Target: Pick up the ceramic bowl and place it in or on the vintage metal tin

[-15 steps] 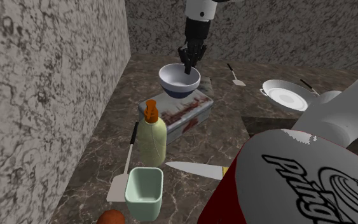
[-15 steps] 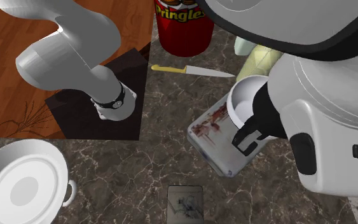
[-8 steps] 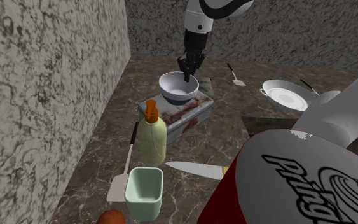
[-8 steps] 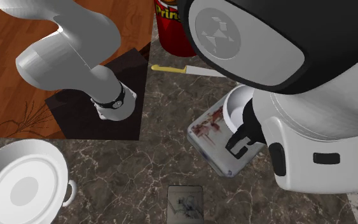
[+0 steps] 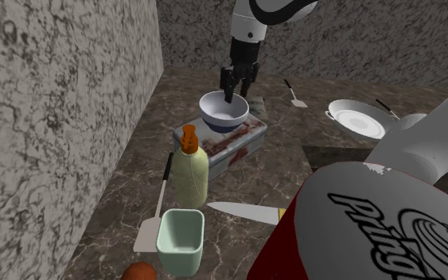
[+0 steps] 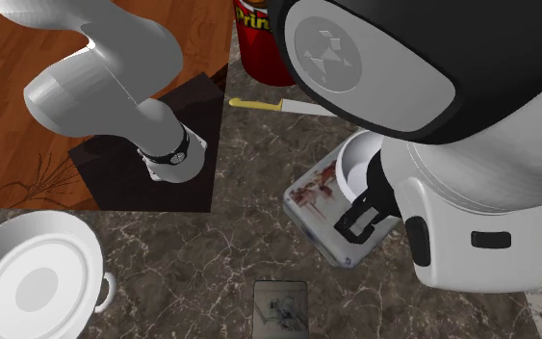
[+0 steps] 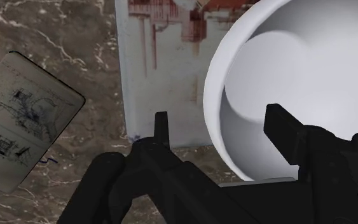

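Now: bowl on tin, gripper spread

Item one: we list a white bowl (image 5: 224,110) resting on the red-printed metal tin (image 5: 238,145), upper centre of the shoulder view. Item two: the black gripper (image 5: 229,94), fingers parted, one either side of the bowl's rim.

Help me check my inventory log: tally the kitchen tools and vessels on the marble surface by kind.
Spatulas: 2
Knives: 1
Bowls: 1
Tins: 1
Bottles: 1
Cups: 1
Crisp cans: 1
Pans: 1
Total: 9
Thin dark stick beside the pan: unclear, not counted.
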Robot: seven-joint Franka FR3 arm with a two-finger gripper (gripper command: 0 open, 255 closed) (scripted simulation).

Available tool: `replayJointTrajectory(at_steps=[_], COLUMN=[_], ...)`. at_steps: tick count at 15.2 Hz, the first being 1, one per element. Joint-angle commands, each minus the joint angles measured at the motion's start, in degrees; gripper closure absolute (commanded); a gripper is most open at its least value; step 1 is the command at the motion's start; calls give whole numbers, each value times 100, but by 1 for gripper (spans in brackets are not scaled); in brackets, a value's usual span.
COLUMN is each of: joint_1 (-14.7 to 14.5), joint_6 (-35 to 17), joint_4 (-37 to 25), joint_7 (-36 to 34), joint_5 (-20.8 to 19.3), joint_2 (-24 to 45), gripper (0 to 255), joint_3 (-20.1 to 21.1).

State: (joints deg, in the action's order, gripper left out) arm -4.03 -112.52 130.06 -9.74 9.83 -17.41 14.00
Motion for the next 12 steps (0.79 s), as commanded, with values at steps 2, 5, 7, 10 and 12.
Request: replayJointTrajectory(at_steps=[2, 5, 7, 10, 12], joint_1=[0, 10, 29, 37, 37], joint_6=[0, 197, 587, 740, 740], joint_4=[0, -155, -486, -624, -624], joint_7=[0, -1, -5, -7, -8], joint_5=[0, -10, -34, -43, -43], joint_2=[0, -42, -99, -113, -113], gripper=[0, 0, 0, 0, 0], joint_3=[0, -23, -66, -83, -83])
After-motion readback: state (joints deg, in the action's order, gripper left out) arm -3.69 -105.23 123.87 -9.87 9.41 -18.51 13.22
